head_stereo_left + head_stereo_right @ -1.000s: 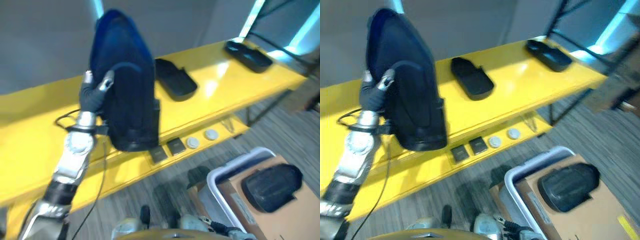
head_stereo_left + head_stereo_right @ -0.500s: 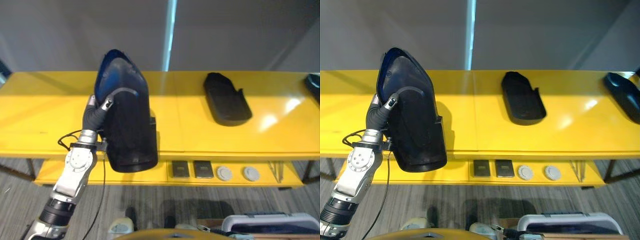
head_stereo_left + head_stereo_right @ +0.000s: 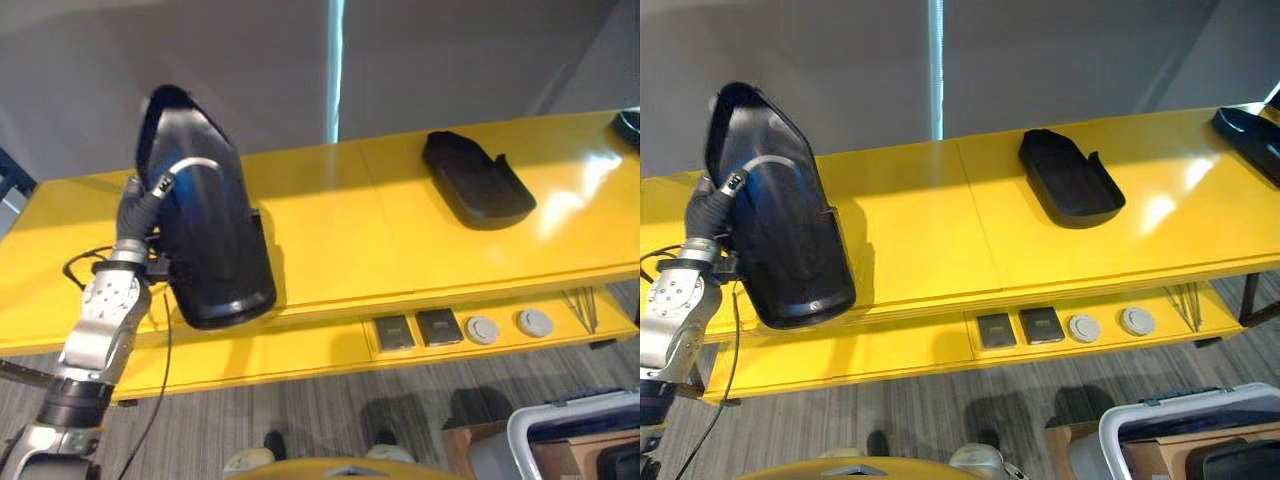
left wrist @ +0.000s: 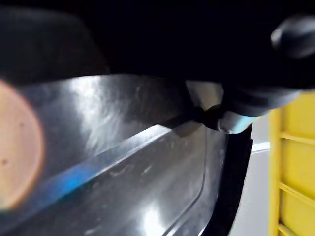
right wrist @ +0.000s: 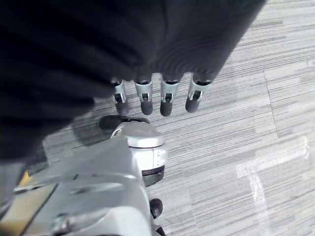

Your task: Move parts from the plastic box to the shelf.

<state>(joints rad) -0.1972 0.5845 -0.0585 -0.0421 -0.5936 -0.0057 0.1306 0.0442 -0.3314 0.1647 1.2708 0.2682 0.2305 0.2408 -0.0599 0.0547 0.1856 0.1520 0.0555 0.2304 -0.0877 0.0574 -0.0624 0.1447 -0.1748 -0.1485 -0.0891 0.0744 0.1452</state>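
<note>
Nearest, low at the right edge of the head views: corner of the white-rimmed grey plastic box, lined with brown cardboard, on the grey striped floor.

Right hand hangs over that floor, fingers straight and relaxed, holding nothing.

Left hand is raised at the left end of the long yellow shelf, fingers curled round the edge of a large black moulded plastic shell part. The part stands almost on end, long axis running steeply up and away from the robot, lower blunt end over the shelf's front lip; contact with the shelf cannot be told.

Judgement: the set-down turns on this tilt. The long axis must come down flat onto the shelf, and free surface lies to the right of the hand.

Farther right, a second black moulded part lies flat on the shelf, well apart from the held one.
</note>
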